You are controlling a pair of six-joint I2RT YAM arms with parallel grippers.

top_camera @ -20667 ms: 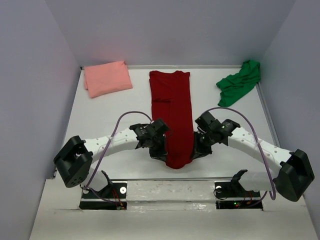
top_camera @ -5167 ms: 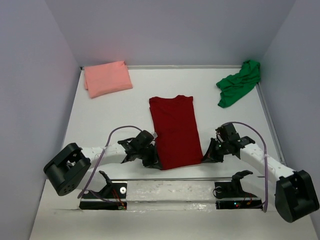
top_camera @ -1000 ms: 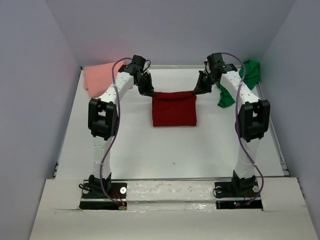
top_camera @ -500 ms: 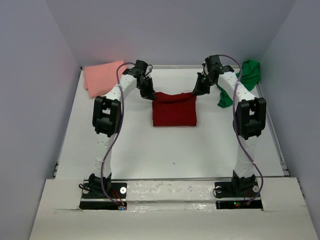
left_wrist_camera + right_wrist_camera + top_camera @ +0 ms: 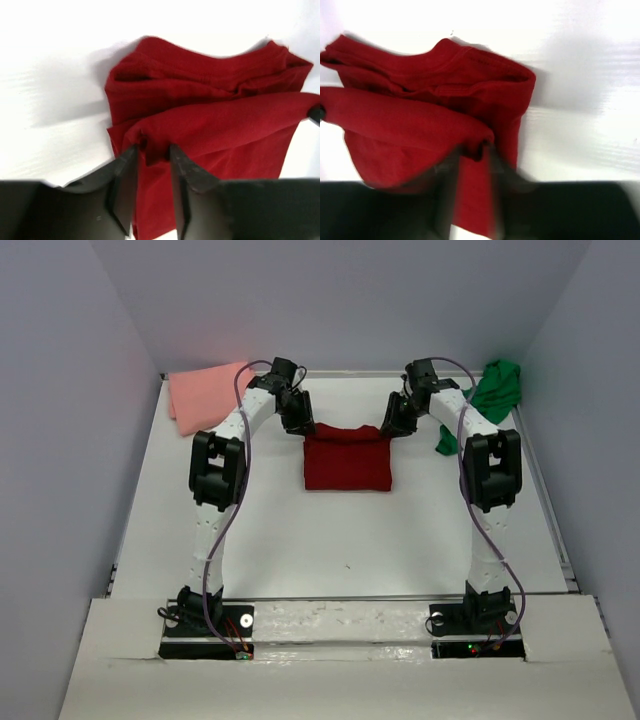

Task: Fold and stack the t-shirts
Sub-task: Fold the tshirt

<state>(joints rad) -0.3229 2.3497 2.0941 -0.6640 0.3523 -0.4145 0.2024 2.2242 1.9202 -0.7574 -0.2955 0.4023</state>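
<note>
The dark red t-shirt (image 5: 346, 461) lies folded into a small rectangle at the table's middle back, its far edge bunched. My left gripper (image 5: 298, 422) is at its far left corner and my right gripper (image 5: 393, 424) at its far right corner. In the left wrist view, the left gripper (image 5: 153, 148) has its jaws parted, a fold of red cloth (image 5: 200, 125) lying loose between the tips. The right gripper (image 5: 472, 155) is blurred, jaws apart around the other corner of the red cloth (image 5: 420, 125). The salmon pink t-shirt (image 5: 205, 395) lies folded at the back left. The green t-shirt (image 5: 482, 398) is crumpled at the back right.
Grey walls close in the white table (image 5: 340, 540) on three sides. Both arms reach far back, their elbows raised over the table's left and right sides. The green shirt sits right beside the right arm's forearm.
Both grippers have sunk a little toward the back edge of the red shirt and their jaws have parted. The folded-over edge has slackened and bunched.
</note>
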